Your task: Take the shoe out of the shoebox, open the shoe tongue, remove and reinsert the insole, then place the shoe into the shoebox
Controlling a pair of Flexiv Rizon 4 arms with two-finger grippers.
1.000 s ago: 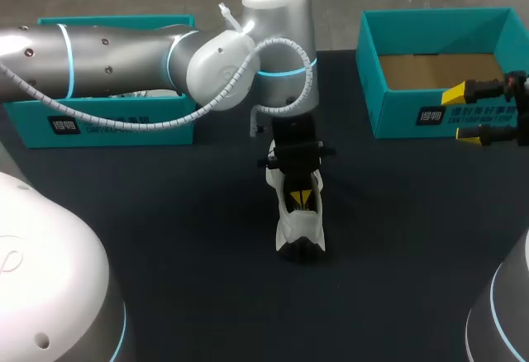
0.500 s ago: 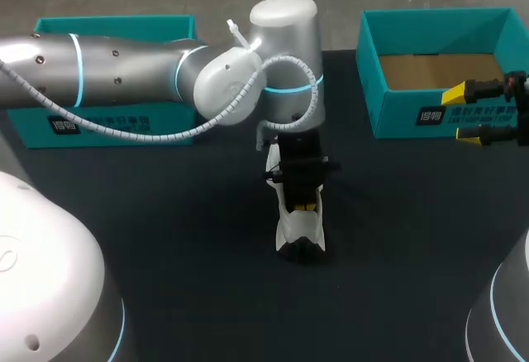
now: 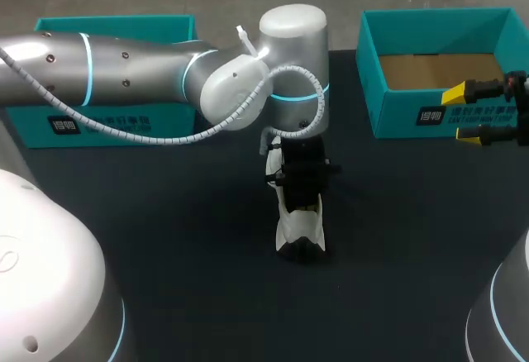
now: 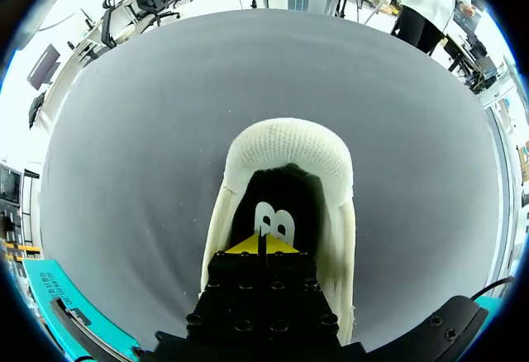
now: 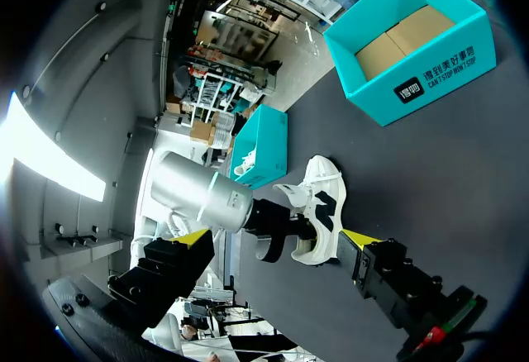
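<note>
Left end effector [image 4: 263, 248] narrowed, yellow tips together, sunk inside the white sneaker [image 4: 285, 151] over its black insole [image 4: 285, 197], grip on it unclear; right end effector [image 3: 463, 116] wide, empty, beside the teal shoebox [image 3: 397, 118]

You have a dark table [image 3: 182, 238] in front of you, and three things sit on it. A white shoe [image 3: 302, 228] stands on its sole near the middle, with its long way running from the far side to the near side. A blue-green box [image 3: 25, 126] sits at the far left. Another blue-green box [image 3: 413, 118] sits at the far right, open on top, and you can see its brown bottom. The shoe is well apart from both boxes
</note>
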